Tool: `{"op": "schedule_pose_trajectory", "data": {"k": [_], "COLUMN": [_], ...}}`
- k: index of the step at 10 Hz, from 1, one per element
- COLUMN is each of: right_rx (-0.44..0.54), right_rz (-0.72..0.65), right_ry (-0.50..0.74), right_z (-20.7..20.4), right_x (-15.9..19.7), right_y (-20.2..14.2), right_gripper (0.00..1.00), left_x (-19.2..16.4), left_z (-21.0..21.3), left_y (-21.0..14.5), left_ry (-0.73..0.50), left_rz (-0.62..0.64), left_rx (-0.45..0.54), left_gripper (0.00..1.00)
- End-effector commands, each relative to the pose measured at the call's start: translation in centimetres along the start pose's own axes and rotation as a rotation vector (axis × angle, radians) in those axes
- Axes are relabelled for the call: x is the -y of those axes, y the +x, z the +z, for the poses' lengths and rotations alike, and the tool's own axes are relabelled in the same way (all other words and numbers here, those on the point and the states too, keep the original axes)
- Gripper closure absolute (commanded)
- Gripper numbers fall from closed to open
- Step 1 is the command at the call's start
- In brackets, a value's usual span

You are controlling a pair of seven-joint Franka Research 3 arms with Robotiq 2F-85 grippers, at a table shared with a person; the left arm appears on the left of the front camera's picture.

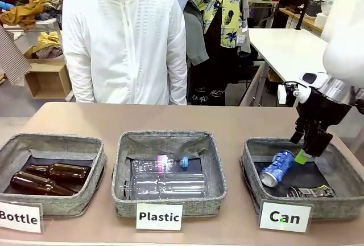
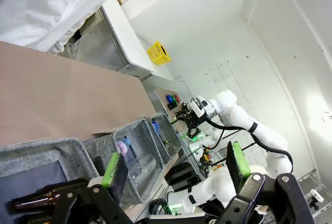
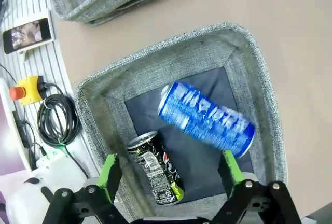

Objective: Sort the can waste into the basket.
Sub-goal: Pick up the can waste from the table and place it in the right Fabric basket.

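Note:
The blue can (image 1: pixel 277 168) lies tilted inside the grey basket (image 1: pixel 250 160) carded "Can", its top leaning toward the left wall. The dark dented can (image 1: pixel 310 191) lies at the basket's front. My right gripper (image 1: pixel 306 154) hangs open just above the basket's middle, right of the blue can and holding nothing. In the right wrist view the blue can (image 3: pixel 206 119), slightly blurred, and the dark can (image 3: pixel 155 167) lie on the dark lining of the basket (image 3: pixel 155 63), below my open right gripper (image 3: pixel 170 172). My left gripper (image 2: pixel 176 164) is open and empty.
The middle bin (image 1: pixel 211 160), carded "Plastic", holds clear bottles (image 1: pixel 165 184). The left bin (image 1: pixel 17 143), carded "Bottle", holds brown bottles (image 1: pixel 48 177). A person in a white jacket (image 1: pixel 124 41) stands at the table's far edge. Bare tabletop (image 1: pixel 170 118) runs behind the bins.

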State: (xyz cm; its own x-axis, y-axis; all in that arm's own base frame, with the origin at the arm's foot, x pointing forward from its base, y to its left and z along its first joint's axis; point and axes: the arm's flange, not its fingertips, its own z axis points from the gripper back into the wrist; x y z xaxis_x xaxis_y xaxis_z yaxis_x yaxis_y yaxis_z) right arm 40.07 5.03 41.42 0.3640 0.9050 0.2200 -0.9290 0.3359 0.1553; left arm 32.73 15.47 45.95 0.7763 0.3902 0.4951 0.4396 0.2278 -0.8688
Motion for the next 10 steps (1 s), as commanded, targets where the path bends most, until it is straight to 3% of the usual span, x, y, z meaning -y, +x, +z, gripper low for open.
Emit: {"op": "schedule_pose_trajectory", "data": {"k": [1, 2, 3, 4, 5, 6, 8, 9, 10], "right_rx": [0.182, 0.459, 0.845, 1.121, 1.204, 1.204, 1.265, 1.293, 0.709], "right_rz": [-0.135, -0.391, -0.800, -1.000, -1.024, -0.997, -1.074, -1.115, -0.694], "right_ry": [0.086, 0.246, 0.388, 0.473, 0.676, 0.838, 0.992, 1.001, 0.712], "right_z": [1.0, 2.5, 4.2, 5.2, 5.5, 5.6, 5.4, 5.2, 5.6], "right_x": [0.8, 1.0, 1.8, 2.3, 2.4, 2.7, 4.3, 5.0, 3.5], "right_y": [0.6, 1.0, 1.0, 0.8, 0.7, 0.4, -0.5, -0.6, -0.6], "right_gripper": [0.00, 0.00, 0.00, 0.00, 0.00, 0.00, 0.00, 0.00, 0.00], "left_x": [0.1, 0.1, 0.1, 0.1, 0.1, 0.1, 0.1, 0.1, 0.1], "left_z": [-0.1, -0.1, -0.1, -0.1, -0.1, -0.1, -0.1, -0.1, -0.1], "left_y": [-0.1, -0.1, -0.1, -0.1, -0.1, -0.1, -0.1, -0.1, -0.1], "left_ry": [-0.007, -0.007, -0.007, -0.007, -0.007, -0.007, -0.007, -0.007, -0.007], "left_rz": [-0.007, -0.007, -0.007, -0.007, -0.007, -0.007, -0.007, -0.007, -0.007], "left_rx": [0.014, 0.014, 0.014, 0.014, 0.014, 0.014, 0.014, 0.014, 0.014], "left_gripper": [0.00, 0.00, 0.00, 0.00, 0.00, 0.00, 0.00, 0.00, 0.00]}}
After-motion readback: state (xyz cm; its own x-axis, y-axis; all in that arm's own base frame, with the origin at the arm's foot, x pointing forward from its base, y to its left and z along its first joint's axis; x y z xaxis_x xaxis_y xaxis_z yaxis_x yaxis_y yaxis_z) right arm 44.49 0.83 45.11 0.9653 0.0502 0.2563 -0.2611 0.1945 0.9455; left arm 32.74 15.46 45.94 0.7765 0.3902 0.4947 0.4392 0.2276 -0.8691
